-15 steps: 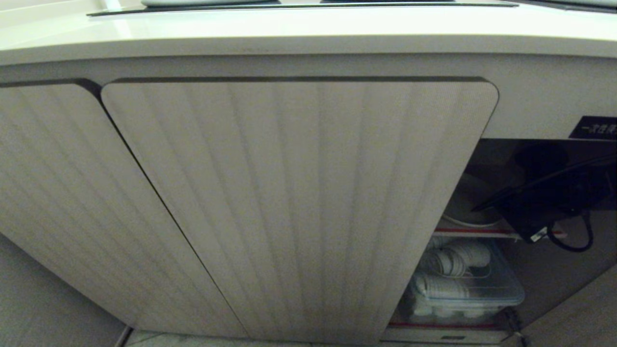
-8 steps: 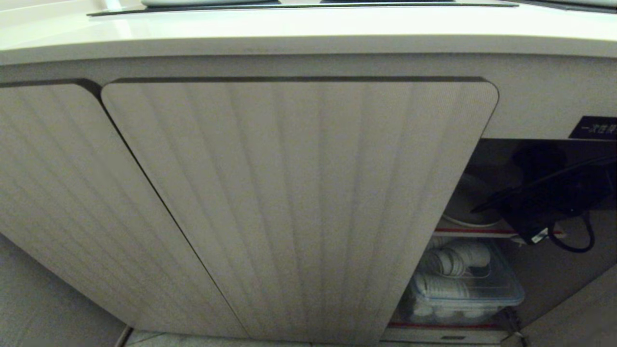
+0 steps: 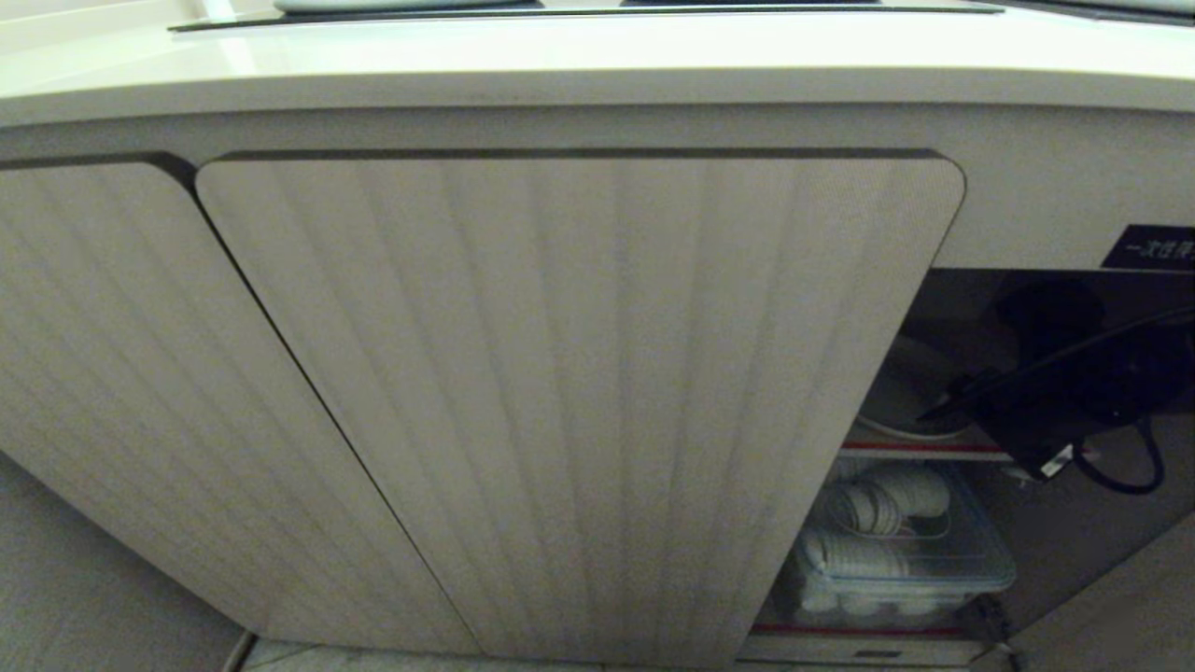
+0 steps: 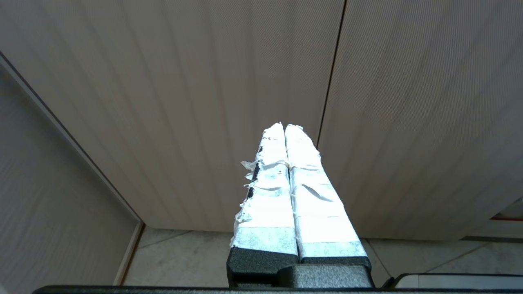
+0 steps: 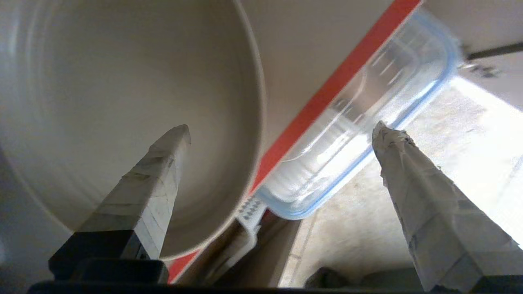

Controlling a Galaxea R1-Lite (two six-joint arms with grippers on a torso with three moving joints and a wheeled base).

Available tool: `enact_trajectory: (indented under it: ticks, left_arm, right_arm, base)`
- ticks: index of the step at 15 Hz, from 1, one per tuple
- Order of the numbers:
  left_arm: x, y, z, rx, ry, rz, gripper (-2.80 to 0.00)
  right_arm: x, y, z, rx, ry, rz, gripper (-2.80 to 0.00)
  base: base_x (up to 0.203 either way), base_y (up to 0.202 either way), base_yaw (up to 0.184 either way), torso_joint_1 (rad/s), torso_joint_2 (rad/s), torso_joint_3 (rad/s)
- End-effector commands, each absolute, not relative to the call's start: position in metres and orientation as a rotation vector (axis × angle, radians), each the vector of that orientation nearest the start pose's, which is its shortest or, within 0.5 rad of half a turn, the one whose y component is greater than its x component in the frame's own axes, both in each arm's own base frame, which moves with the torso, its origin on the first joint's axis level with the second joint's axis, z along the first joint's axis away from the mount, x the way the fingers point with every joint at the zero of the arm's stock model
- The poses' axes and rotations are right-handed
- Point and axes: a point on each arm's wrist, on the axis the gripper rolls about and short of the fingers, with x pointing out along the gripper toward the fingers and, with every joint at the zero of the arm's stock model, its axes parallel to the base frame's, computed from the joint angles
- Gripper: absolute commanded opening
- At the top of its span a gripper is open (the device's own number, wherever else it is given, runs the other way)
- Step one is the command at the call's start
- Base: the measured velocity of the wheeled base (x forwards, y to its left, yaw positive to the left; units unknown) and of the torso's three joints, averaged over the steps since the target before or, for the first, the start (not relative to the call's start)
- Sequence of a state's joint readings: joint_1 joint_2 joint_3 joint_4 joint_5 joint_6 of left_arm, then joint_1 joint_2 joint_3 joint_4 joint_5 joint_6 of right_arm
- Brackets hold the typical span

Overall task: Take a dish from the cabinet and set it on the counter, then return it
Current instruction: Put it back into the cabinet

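We see the dish (image 5: 122, 102) lying flat on the inner shelf (image 5: 327, 94) of the cabinet (image 3: 579, 392), its rim close to the shelf's red front strip. Our right gripper (image 5: 282, 130) has its jaws spread wide and holds nothing: one taped finger (image 5: 155, 183) lies over the dish's hollow, with the dish filling the wrist view from its nine o'clock to twelve o'clock, while the other finger (image 5: 429, 204) stands clear of it past the rim, over the clear blue-edged container (image 5: 367, 122) on the level below. In the head view the dish (image 3: 901, 401) shows at four o'clock in the open compartment, just at nine o'clock of the dark right arm, below the black label (image 3: 1153, 248) and the bench (image 3: 597, 56). Against the frames from a second ago, the arm has drawn slightly back toward three o'clock and a little more of the dish's rim shows; the dish itself has not moved. Our left gripper (image 4: 284, 127) is parked with its taped jaws pressed together and empty, facing the closed ribbed doors.
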State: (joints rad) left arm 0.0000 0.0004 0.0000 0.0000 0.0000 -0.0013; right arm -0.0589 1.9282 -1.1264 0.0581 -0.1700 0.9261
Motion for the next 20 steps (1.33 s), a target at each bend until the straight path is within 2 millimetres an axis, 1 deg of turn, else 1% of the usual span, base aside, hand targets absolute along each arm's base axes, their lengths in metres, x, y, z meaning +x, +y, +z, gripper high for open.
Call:
enact_trajectory:
  ticks: [1,6,10,17,20]
  left_arm:
    - [-0.023,0.000,0.075,-0.002,0.000,0.000,-2.80]
    - [-0.023,0.000,0.075,-0.002,0.000,0.000,-2.80]
    - [-0.023,0.000,0.075,-0.002,0.000,0.000,-2.80]
    - [-0.023,0.000,0.075,-0.002,0.000,0.000,-2.80]
    - [-0.023,0.000,0.075,-0.002,0.000,0.000,-2.80]
  right_arm:
    - [0.343,-0.023,0.132,0.808,0.688,-0.601,0.00]
    - [0.337,-0.019,0.134,0.767,0.687,-0.579,0.00]
    - [0.329,-0.019,0.133,0.674,0.671,-0.558,0.00]
    - [0.314,-0.019,0.131,0.571,0.635,-0.515,0.00]
    - [0.311,-0.020,0.133,0.517,0.617,-0.515,0.00]
  base:
    - [0.000,0.000,0.000,0.000,0.00,0.000]
    - [0.000,0.000,0.000,0.000,0.00,0.000]
    - [0.000,0.000,0.000,0.000,0.00,0.000]
    - [0.000,0.000,0.000,0.000,0.00,0.000]
    - [0.000,0.000,0.000,0.000,0.00,0.000]
